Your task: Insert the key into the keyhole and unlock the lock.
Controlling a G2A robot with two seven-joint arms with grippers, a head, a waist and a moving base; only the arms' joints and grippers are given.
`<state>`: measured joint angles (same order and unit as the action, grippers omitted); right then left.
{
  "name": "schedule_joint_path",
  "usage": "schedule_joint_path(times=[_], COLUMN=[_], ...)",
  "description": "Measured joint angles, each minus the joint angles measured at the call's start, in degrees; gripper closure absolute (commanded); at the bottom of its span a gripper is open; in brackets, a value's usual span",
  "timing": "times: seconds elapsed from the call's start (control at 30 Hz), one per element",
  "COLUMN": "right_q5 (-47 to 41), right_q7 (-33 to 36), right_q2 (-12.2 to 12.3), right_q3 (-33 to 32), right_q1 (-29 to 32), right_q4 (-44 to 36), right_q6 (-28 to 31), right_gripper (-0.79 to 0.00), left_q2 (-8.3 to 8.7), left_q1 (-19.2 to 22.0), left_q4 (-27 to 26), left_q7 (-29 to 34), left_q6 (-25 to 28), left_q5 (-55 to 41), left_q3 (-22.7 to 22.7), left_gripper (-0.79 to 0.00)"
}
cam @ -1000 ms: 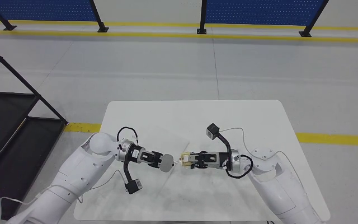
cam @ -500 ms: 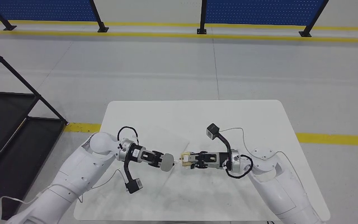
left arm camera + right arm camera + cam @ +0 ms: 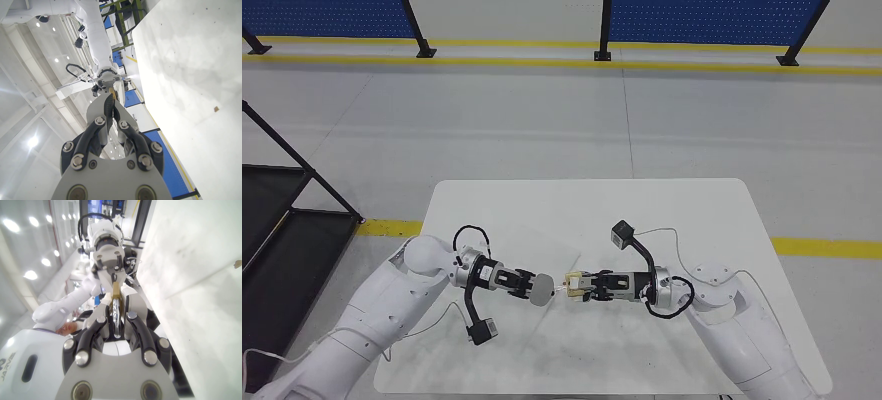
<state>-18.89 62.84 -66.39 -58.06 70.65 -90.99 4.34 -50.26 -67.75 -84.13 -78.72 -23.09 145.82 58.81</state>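
My right gripper (image 3: 574, 286) hangs over the middle of the table's front half, shut on a brass padlock (image 3: 576, 284). In the right wrist view the padlock's brass body (image 3: 115, 291) points away and its chrome shackle (image 3: 116, 317) lies back between the fingers (image 3: 130, 306). Facing it from the other side, my left gripper (image 3: 546, 289) is shut on the small key (image 3: 559, 290). The key's silvery tip (image 3: 113, 95) sticks out past the black pads (image 3: 108, 106) and reaches the padlock's end face. How deep the key sits in the keyhole is hidden.
The white table (image 3: 692, 220) is bare around both grippers, apart from a tiny brown scrap (image 3: 216, 109). A black rack (image 3: 282, 230) stands on the floor off the table's left side. Blue barrier panels (image 3: 702, 20) line the far floor.
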Motion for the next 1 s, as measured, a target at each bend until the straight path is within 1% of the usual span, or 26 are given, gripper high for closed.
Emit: schedule_joint_path(times=[0.57,1.0], right_q5=[0.0,0.0], right_q7=[0.0,0.0], right_q2=[0.0,0.0], right_q3=[0.0,0.0], right_q1=[0.0,0.0], right_q4=[0.0,0.0], right_q6=[0.0,0.0], right_gripper=[0.0,0.0], left_q2=[-0.11,-0.46], left_q1=[0.2,1.1], left_q4=[0.1,0.5], left_q7=[0.6,1.0], left_q6=[0.2,0.5], left_q5=[0.2,-0.2], left_q3=[-0.6,-1.6], left_gripper=[0.0,0.0])
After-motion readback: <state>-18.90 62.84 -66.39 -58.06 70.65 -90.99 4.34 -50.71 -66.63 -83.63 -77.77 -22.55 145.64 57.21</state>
